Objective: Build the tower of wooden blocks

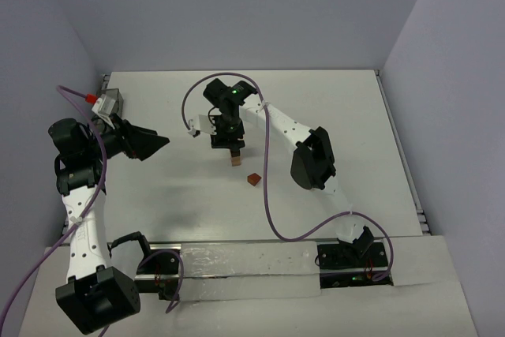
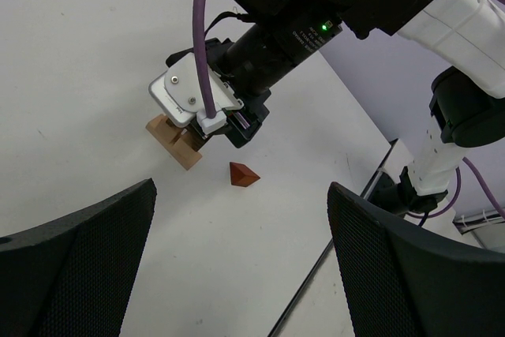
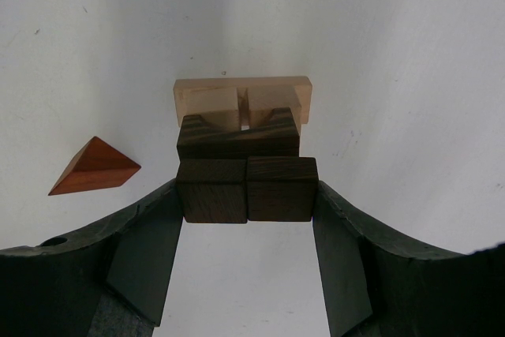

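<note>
The wood block tower (image 1: 234,160) stands mid-table. In the right wrist view its light tan blocks (image 3: 242,97) are at the bottom, with a dark brown block (image 3: 238,133) on them. My right gripper (image 3: 246,195) is shut on two dark brown cubes (image 3: 213,189) held side by side at the stack's top. It hangs straight over the tower (image 1: 230,145). A reddish-brown triangular block (image 1: 253,180) lies loose just right of the tower and shows in both wrist views (image 3: 91,167) (image 2: 242,174). My left gripper (image 2: 241,274) is open and empty, well left of the tower (image 1: 155,144).
A greyish see-through box (image 1: 108,102) sits at the table's far left edge behind the left arm. The right arm's purple cable (image 1: 268,187) loops over the table right of the tower. A metal rail (image 1: 245,258) runs along the near edge.
</note>
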### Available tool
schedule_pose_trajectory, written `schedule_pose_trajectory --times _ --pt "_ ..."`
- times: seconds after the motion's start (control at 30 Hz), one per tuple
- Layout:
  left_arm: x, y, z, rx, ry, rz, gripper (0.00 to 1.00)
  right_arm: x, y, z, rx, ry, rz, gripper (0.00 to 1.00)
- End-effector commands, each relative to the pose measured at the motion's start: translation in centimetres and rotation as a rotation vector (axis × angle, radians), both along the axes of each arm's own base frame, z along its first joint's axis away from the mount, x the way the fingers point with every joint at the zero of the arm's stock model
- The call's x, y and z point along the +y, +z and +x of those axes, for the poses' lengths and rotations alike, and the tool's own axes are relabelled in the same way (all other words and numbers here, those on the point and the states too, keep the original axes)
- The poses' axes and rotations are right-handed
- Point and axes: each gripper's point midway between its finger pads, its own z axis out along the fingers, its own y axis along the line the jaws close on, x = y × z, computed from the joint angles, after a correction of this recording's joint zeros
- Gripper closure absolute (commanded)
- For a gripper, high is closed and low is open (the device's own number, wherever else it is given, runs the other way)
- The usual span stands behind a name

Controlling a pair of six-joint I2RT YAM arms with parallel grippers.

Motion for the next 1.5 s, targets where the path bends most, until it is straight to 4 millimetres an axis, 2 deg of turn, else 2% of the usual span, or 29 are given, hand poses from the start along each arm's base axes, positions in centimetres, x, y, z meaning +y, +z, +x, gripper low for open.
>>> schedule_pose_trajectory --times 0.0,1.47 --pt "0.2 0.7 -0.1 -0.039 -0.008 0.020 0.05 0.6 0.2 0.3 -0.018 0.007 0.009 0.40" --pt "0.7 0.3 0.6 -0.017 0.018 0.021 0.05 0.3 -0.9 -0.2 0.008 0.003 -0.015 0.32"
